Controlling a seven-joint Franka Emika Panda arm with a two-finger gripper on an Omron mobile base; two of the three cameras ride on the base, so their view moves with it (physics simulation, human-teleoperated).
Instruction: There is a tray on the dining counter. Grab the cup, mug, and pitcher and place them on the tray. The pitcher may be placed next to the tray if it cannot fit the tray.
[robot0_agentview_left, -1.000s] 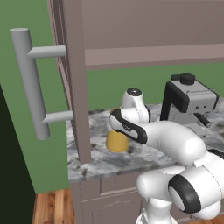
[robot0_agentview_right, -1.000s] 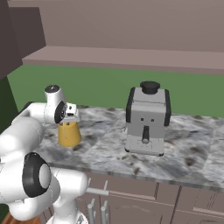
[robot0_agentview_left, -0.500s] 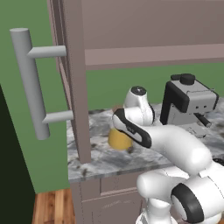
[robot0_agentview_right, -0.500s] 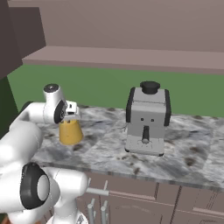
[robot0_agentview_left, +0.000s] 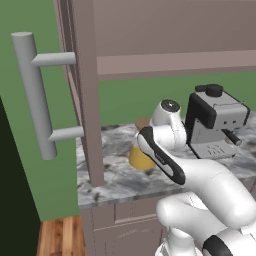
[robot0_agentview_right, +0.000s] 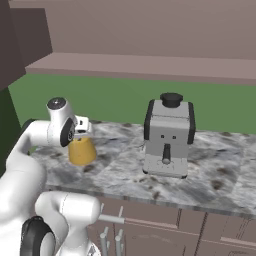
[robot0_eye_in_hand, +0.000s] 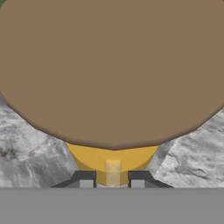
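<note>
Hand (robot0_eye_in_hand: 112, 183) clamps the pitcher (robot0_agentview_right: 81, 150) just above marble counter (robot0_agentview_right: 125, 172), espresso machine (robot0_agentview_right: 168, 137) well apart.

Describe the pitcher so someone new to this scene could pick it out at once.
Start at the grey marble counter and find the boxy espresso machine. To its left in the right base view, under the robot's white wrist, is the pitcher. Unlike the machine, it is a cone of orange-yellow liquid under a round brown cork lid.
</note>
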